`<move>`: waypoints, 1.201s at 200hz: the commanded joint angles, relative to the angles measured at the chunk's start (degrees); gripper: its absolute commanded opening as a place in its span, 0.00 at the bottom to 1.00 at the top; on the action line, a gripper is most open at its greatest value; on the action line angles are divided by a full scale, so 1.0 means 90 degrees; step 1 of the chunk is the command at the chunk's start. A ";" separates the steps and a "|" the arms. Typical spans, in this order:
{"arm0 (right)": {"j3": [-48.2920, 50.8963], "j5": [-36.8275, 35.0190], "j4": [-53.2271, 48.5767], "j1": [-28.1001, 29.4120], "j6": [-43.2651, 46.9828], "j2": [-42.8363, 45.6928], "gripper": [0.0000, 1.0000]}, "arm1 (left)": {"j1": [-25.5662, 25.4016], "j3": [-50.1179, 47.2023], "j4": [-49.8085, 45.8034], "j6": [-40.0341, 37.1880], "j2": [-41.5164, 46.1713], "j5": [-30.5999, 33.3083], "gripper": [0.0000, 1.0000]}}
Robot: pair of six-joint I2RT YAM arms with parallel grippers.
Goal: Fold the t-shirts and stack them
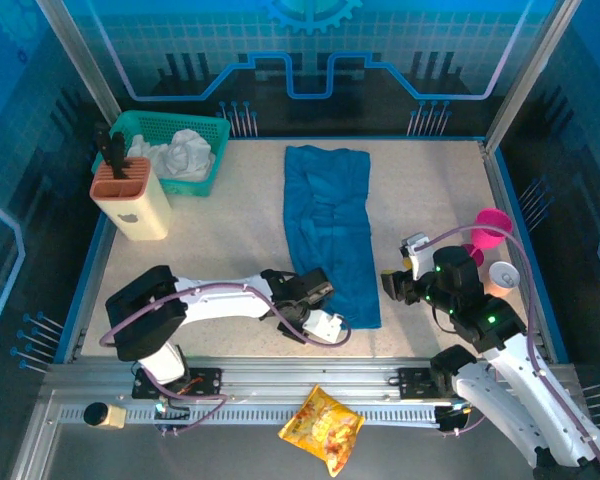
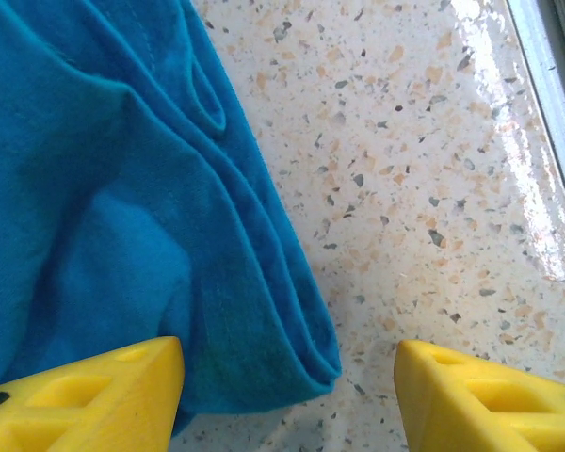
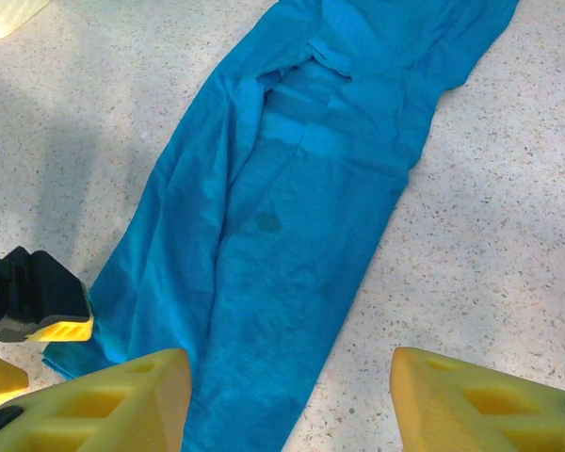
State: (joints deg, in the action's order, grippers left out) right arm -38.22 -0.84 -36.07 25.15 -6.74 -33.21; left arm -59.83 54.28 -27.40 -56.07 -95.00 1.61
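Top external: shirt folded lengthwise on bench; left gripper, fingers open, at its near left edge; right gripper, fingers open, just beside it.

This is a robot test cell in a lab, not a home or a shop. The speckled table is boxed in by metal posts and clear panels printed with a blue gear and circuit lines. A slotted metal rail runs along the near edge, with the left arm and the right arm bolted to it and purple cables looping along both. The household things look like staged props: a t-shirt, a green basket of white cloth, a utensil holder, a pink cup and a snack bag.
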 commanded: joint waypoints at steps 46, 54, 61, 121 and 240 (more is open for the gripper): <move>-0.0085 0.0190 -0.0057 -0.0184 0.0095 -0.0001 0.59 | 0.0017 0.0452 -0.0503 -0.0016 -0.0615 -0.0270 0.43; -0.0073 0.0182 -0.0045 -0.0196 0.0090 -0.0010 0.59 | 0.0026 0.0477 -0.0546 0.0028 -0.0676 -0.0259 0.38; -0.0065 0.0191 -0.0044 -0.0215 0.0095 -0.0016 0.59 | 0.0036 0.0490 -0.0559 0.0096 -0.0716 -0.0252 0.31; -0.0182 0.0745 0.0041 -0.0276 0.0996 -0.0034 0.55 | 0.0056 0.0181 -0.0600 0.1054 -0.0159 0.0275 0.00; -0.0763 -0.0005 -0.2737 0.3102 0.6186 -0.2444 0.54 | 0.0056 -0.0866 -0.0060 0.2887 0.1624 0.0837 0.00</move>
State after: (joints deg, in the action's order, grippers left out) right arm -50.61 2.48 -55.83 45.43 39.31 -51.88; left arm -59.51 48.36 -28.10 -34.28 -83.50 8.38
